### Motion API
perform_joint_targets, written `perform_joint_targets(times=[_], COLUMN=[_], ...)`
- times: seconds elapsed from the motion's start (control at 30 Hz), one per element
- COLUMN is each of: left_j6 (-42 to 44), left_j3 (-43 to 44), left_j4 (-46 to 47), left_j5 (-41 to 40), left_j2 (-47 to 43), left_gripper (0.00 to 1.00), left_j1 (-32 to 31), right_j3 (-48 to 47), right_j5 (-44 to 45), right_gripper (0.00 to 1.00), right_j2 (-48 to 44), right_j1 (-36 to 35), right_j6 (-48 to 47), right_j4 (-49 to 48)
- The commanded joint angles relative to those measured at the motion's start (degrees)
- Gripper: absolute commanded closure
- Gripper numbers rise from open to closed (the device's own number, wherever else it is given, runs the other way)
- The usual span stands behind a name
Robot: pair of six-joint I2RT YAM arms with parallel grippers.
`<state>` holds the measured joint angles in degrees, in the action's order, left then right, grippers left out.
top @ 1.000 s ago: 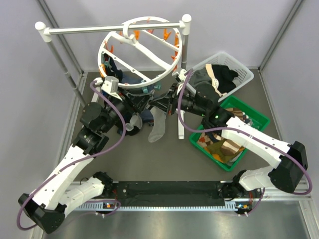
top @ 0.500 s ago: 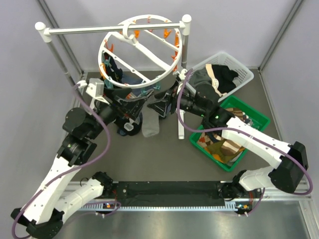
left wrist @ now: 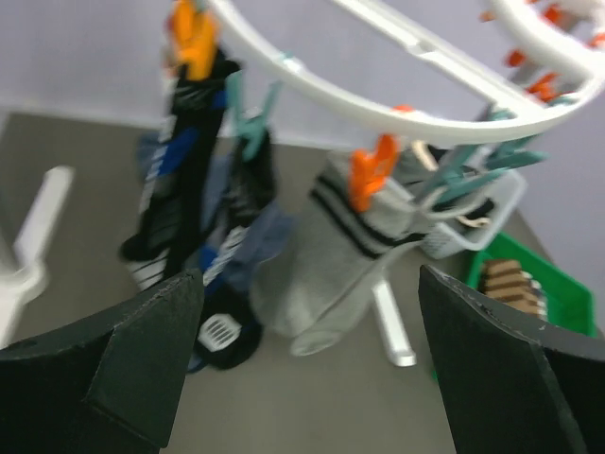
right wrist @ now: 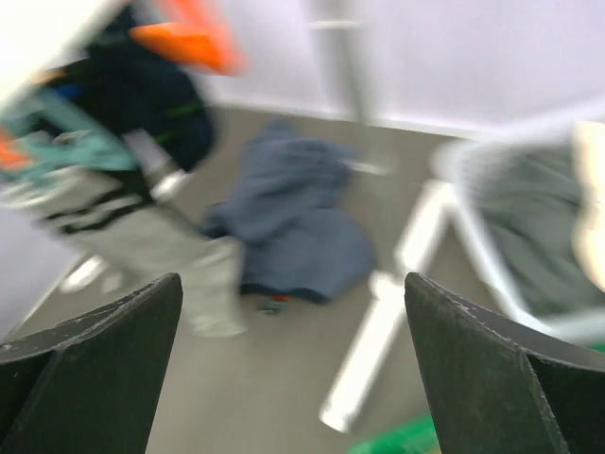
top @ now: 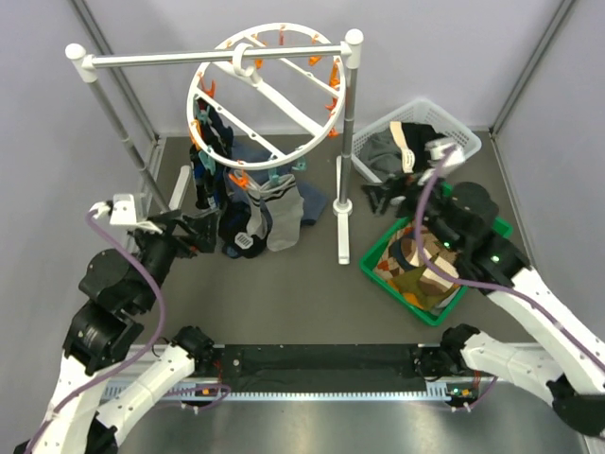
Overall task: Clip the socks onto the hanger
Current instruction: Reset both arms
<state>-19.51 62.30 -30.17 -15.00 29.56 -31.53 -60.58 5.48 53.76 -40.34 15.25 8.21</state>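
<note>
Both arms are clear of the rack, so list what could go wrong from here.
The grey sock hangs by its cuff from an orange clip and a teal clip; that hold may slip. The hanger sits tilted, held by its hook over the rack bar, so a bump could swing or unhook it.

- The bench (top: 284,293) is a dark grey, matte surface.
- A white rack (top: 343,241) stands on it on two long flat feet, one at the left and one near the middle.
- A blue-grey garment (right wrist: 293,227) lies crumpled between those feet.
- A white basket (top: 468,142) of clothes sits far right.
- A green crate (top: 376,271) of patterned fabric sits just in front of the basket.
</note>
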Motion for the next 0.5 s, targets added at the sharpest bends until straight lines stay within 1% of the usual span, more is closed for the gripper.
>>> perform_joint_targets(times=[0.0, 0.03, 0.13, 0.17, 0.23, 0.27, 0.47], left_j6=[0.3, 0.3, -0.4, -0.7, -0.2, -0.3, -0.6], left_j3=[-1.0, -1.4, -1.2, -1.1, -0.9, -0.7, -0.5], left_j4=[-10.5, -11.0, -12.6, -12.9, -12.5, -12.7, -14.9], left_j5=[-14.3, -16.8, -20.7, -22.6, -23.4, -24.4, -25.2], left_j2=[-4.4, -6.6, -11.3, -12.5, -15.7, -16.7, -21.8], left_gripper=[0.01, 0.01, 0.01, 0.01, 0.01, 0.01, 0.01], left_j1=[0.0, 0.0, 0.0, 0.0, 0.0, 0.0, 0.0], right_j3=[2.5, 3.0, 5.3, 6.5, 8.1, 9.6, 14.8], right_j5=[14.5, 18.0, 23.6, 25.9, 28.2, 28.6, 32.7], right_gripper=[0.01, 0.01, 0.01, 0.01, 0.01, 0.01, 0.01], right_j2=[-10.1, -14.3, -20.3, -24.0, -27.5, -31.0, -39.9], right_j1=[7.3, 8.1, 8.9, 8.9, 8.9, 8.9, 8.9], right_j6=[3.3, 3.2, 2.1, 1.8, 1.0, 0.7, -0.9], right_j4=[14.4, 16.0, 19.7, 20.3, 21.0, 20.9, 19.1])
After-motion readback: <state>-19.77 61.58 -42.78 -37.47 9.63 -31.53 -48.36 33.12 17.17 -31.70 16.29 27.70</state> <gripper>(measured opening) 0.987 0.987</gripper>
